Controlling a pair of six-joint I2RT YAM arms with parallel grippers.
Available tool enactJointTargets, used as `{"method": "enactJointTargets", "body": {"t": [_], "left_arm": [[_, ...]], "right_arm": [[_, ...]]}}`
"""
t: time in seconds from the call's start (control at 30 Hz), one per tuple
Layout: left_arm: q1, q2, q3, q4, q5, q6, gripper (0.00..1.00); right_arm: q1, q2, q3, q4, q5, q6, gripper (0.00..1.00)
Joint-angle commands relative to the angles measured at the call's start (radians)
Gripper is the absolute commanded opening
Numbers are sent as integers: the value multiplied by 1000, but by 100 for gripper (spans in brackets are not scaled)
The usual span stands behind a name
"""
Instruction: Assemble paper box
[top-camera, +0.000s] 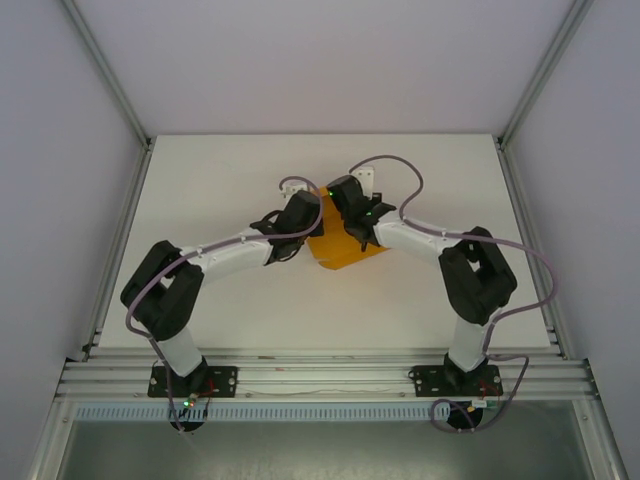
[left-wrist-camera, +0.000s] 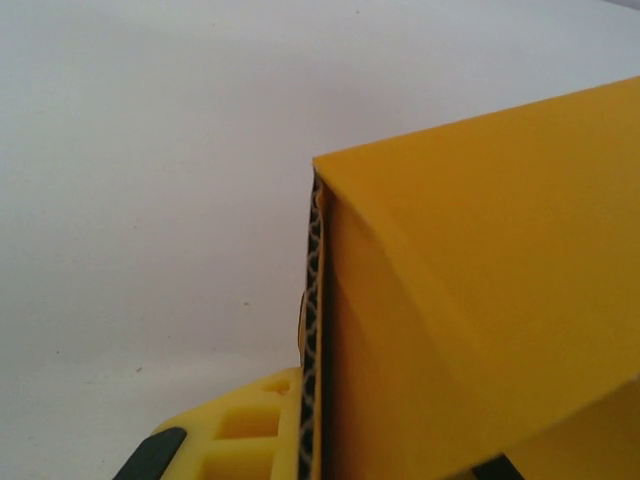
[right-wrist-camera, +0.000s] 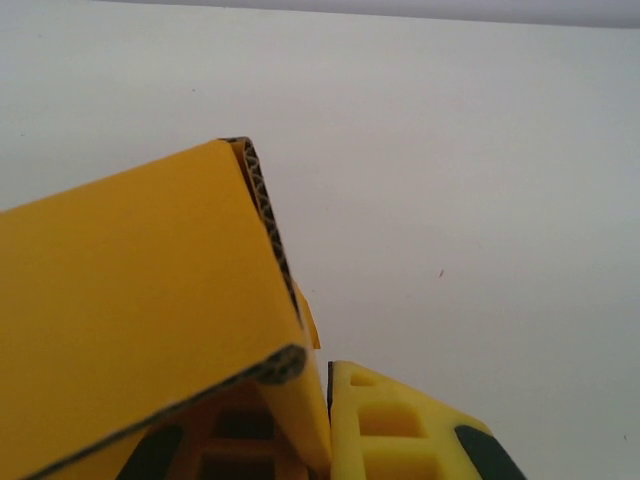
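Note:
The paper box (top-camera: 343, 250) is bright orange-yellow corrugated card, partly folded, in the middle of the white table. Both wrists meet over its far edge. My left gripper (top-camera: 297, 222) is on its left side and my right gripper (top-camera: 352, 212) on its right. In the left wrist view a standing panel of the paper box (left-wrist-camera: 480, 300) runs edge-on between the fingers, and my left gripper (left-wrist-camera: 322, 445) is shut on it. In the right wrist view a folded flap of the paper box (right-wrist-camera: 140, 300) covers the left finger, and my right gripper (right-wrist-camera: 326, 425) is shut on the card wall.
The white table (top-camera: 220, 170) has bare room on all sides of the box. Aluminium rails (top-camera: 320, 375) run along its near edge, and frame posts and grey walls stand at left and right. Grey cables (top-camera: 400, 170) loop above the right wrist.

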Motion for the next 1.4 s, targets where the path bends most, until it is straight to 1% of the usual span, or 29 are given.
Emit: {"method": "enactJointTargets", "body": {"t": [0.0,0.03,0.07,0.1,0.17,0.27,0.37,0.43,0.47,0.53,0.57,0.6,0.63,0.67,0.73,0.8,0.93,1.0,1.07,1.1,1.17,1.23,1.27,1.33,1.37], "left_arm": [[0,-20,34,-47,-61,-66,0],[0,-20,33,-39,-53,-66,0],[0,-19,31,-27,-41,-65,0],[0,-19,29,-19,-33,-62,0],[0,-17,29,-13,-23,-51,0],[1,-17,26,-5,-8,-33,0],[0,-15,23,-4,-9,-26,0],[0,-12,21,-6,-14,-25,0],[0,-13,20,-7,-19,-25,0],[1,-12,20,-13,-26,-25,0],[1,-14,18,-12,-25,-21,0],[0,-13,17,-10,-24,-13,0],[0,-14,15,-8,-25,-7,0],[1,-15,14,-7,-27,3,0],[2,-18,15,-9,-26,30,0],[4,-24,19,-23,-38,58,0],[15,-41,39,-80,-23,182,0],[29,-53,66,-137,48,278,0],[48,-72,103,-227,136,376,0],[58,-81,123,-282,198,432,0],[65,-96,174,-429,283,547,0],[63,-103,210,-568,393,688,0],[59,-103,232,-650,428,742,0],[53,-100,269,-779,485,819,0],[48,-94,285,-827,479,832,0]], "right_arm": [[-70,-26,-75,31,159,13,3],[-71,-47,-103,85,99,-18,6],[-71,-69,-138,150,25,-63,11],[-71,-90,-168,202,-30,-75,16],[-76,-130,-222,291,-183,-124,23],[-84,-168,-256,345,-344,-144,29],[-90,-191,-264,355,-436,-144,33],[-91,-207,-272,361,-494,-157,42],[-91,-219,-278,361,-515,-164,48],[-91,-244,-291,362,-528,-162,56],[-91,-260,-298,360,-532,-163,62],[-90,-277,-306,358,-533,-166,71],[-91,-296,-318,358,-531,-170,84],[-92,-320,-331,361,-527,-169,100],[-93,-373,-362,362,-485,-156,100],[-94,-445,-396,357,-416,-133,100],[-106,-626,-473,328,-296,-56,100],[-123,-716,-497,258,-236,9,100],[-144,-790,-504,168,-214,36,100],[-154,-818,-506,123,-205,44,100],[-173,-869,-507,29,-180,62,100],[-188,-912,-506,-52,-184,65,100],[-195,-934,-507,-89,-196,59,100],[-200,-965,-510,-140,-223,51,100],[-202,-981,-516,-158,-230,52,100]]}}
